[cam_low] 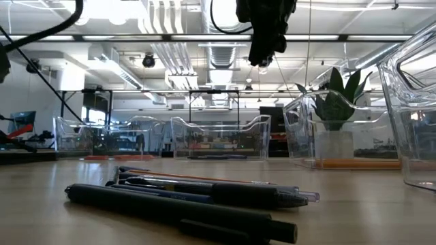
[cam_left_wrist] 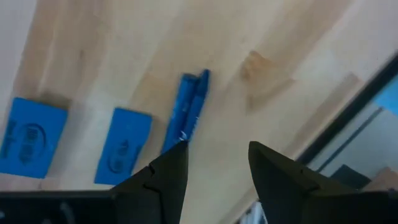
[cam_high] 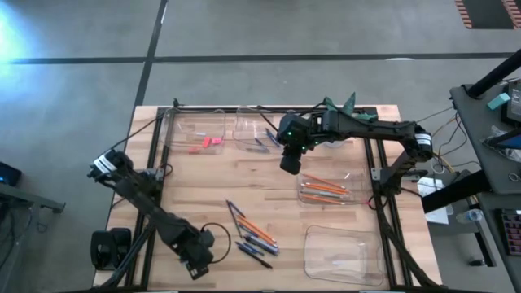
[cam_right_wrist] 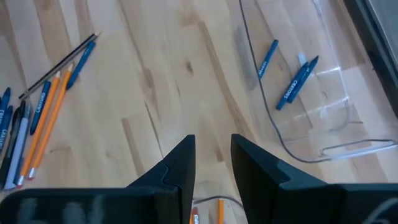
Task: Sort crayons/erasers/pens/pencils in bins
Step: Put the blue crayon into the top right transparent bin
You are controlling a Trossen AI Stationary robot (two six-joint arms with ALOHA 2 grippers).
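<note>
High view, looking straight down on a wooden tabletop [cam_high: 203, 183] with four clear bins around its far and right sides. The one relation that matters is where the loose pile [cam_high: 251, 232] of pencils, pens and crayons lies. It sits near the front middle of the tabletop, the sticks fanned roughly parallel, their long axes running diagonally from the far left toward the near right.

The right claw [cam_high: 290, 163] hangs above the middle of the tabletop, between the far middle bin [cam_high: 244, 122] holding blue crayons [cam_high: 260, 142] and the right-hand bin [cam_high: 356, 177] holding orange pencils [cam_high: 326, 188]. In its wrist view its two dark fingers [cam_right_wrist: 180, 165] stand a little apart with nothing between them, over bare wood. The pile lies toward the front edge from this claw, well apart from it.

The left claw [cam_high: 198, 262] sits low at the front left, just beside the pile and clearly nearer to it. Its wrist view shows its fingers [cam_left_wrist: 171, 171] parted and empty, with two blue crayons side by side right ahead of the fingertips, their lengths pointing away from the claw, and two flat blue rectangles [cam_left_wrist: 74, 142] beside them.

Judged from this, the left arm has the shorter reach to the remaining sticks. The far left bin [cam_high: 175, 126] holds pink erasers [cam_high: 206, 144]; the near right bin [cam_high: 313, 244] looks almost bare.
</note>
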